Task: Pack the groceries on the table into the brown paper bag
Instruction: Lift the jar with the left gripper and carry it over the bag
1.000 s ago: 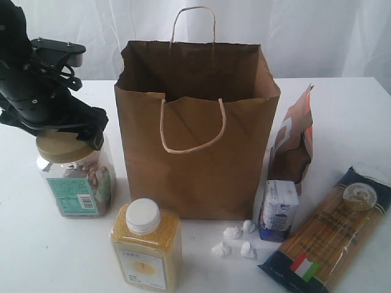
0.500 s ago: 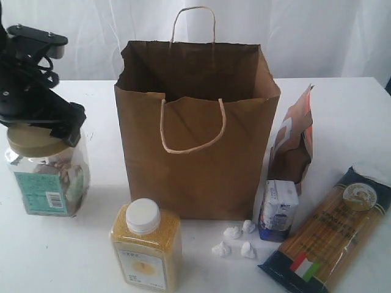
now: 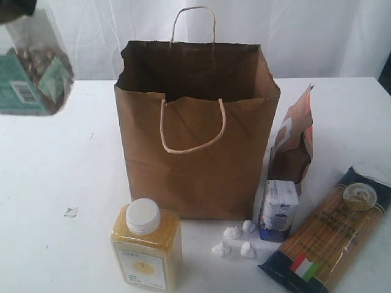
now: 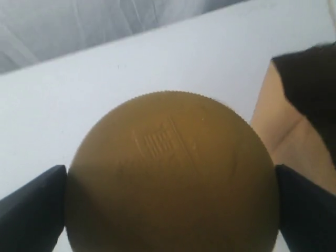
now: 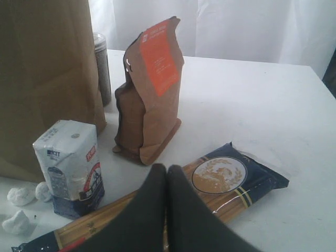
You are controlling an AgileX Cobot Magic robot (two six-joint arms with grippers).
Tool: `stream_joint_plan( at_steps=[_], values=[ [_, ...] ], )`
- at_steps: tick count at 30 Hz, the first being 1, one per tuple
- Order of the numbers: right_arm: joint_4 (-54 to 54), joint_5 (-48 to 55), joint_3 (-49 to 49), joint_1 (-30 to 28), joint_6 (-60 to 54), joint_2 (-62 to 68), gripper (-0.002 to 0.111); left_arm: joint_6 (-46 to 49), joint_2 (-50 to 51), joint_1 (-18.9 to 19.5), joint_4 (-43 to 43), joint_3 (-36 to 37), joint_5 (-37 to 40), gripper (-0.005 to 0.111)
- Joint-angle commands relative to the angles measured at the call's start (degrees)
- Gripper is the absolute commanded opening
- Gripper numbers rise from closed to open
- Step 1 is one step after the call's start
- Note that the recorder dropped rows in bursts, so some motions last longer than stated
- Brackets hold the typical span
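Left gripper [image 4: 170,210] clamps the clear gold-lidded jar [image 3: 33,67] aloft left of the brown paper bag [image 3: 195,159]; right gripper [image 5: 167,181] pressed together; white table [image 3: 61,171] beneath, curtain [image 3: 299,33] behind.

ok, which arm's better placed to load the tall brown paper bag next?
Left. The left gripper clamps the clear gold-lidded jar by its lid, held in the air beside the tall brown paper bag. The right gripper is shut and empty, pointing toward the long spaghetti packet.
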Motion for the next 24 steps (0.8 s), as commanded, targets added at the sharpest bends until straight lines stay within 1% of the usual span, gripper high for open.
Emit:
stream_joint_plan(
  at_steps=[1, 5, 9, 12, 20, 24],
  values=[
    [-0.3, -0.3, 0.3, -0.3, 0.2, -0.3, 0.000, 6.2, -1.4, 0.2, -3.6, -7.1, -0.8, 0.000],
    [-0.3, -0.3, 0.3, -0.3, 0.2, -0.3, 0.000, 13.4, -1.3, 0.2, -9.6, -9.3, -4.3, 0.000],
    [-0.3, -0.3, 0.3, -0.3, 0.2, -0.3, 0.000, 20.8, -1.0, 0.2, -16.7, -9.3, -9.4, 0.000],
    [-0.3, -0.3, 0.3, -0.3, 0.2, -0.3, 0.000, 24.7, 0.2, 0.2, -21.2, -9.3, -12.6, 0.000],
    [-0.3, -0.3, 0.3, -0.3, 0.2, -0.3, 0.000, 40.1, 4.3, 0.2, -38.2, -9.3, -18.2, 0.000],
    [-0.3, -0.3, 0.3, -0.3, 0.2, -0.3, 0.000, 49.3, 6.1, 0.2, -48.0, -9.3, -19.2, 0.000]
  ],
)
